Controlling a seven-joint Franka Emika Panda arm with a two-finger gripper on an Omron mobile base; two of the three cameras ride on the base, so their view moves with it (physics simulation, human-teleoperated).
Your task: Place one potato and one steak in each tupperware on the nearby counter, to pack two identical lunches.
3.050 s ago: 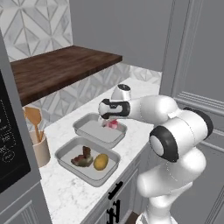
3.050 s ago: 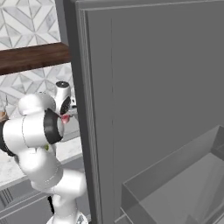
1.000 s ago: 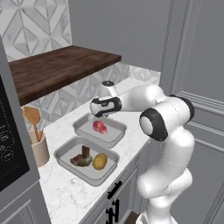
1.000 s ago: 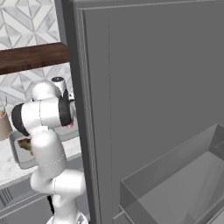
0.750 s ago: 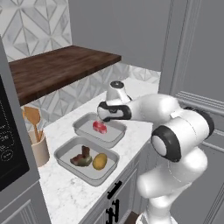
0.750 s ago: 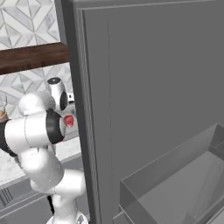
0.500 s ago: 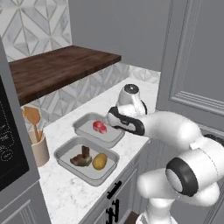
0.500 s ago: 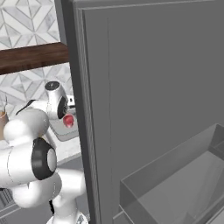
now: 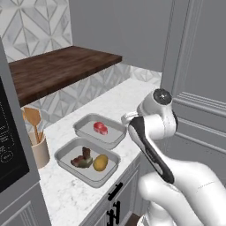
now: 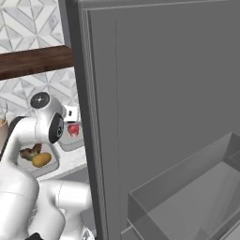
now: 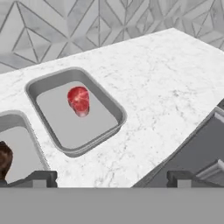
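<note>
Two light-grey tupperware trays stand side by side on the white marbled counter [image 9: 132, 95]. The far tupperware [image 9: 84, 126] holds a bright red steak [image 9: 100, 128], which the hand view shows lying loose as the steak [image 11: 79, 99] in the tupperware [image 11: 111, 109]. In the near tupperware [image 9: 66, 152] lie a dark brown steak [image 9: 80, 160] and a golden potato [image 9: 100, 162]. My gripper [image 11: 109, 178] hangs open above the counter's front edge, right of the far tray and apart from it, with nothing between its fingertips [image 11: 41, 177].
A dark wooden shelf [image 9: 57, 70] runs above the counter's back. A beige holder with wooden spatulas [image 9: 37, 148] stands left of the trays beside a dark appliance [image 9: 9, 154]. Tall grey panels [image 9: 198, 88] rise on the right. An open grey door [image 10: 164, 93] looms close.
The gripper had let go of the red steak, which stays in the far tray. The arm has swung back from over that tray toward the counter's front edge.
</note>
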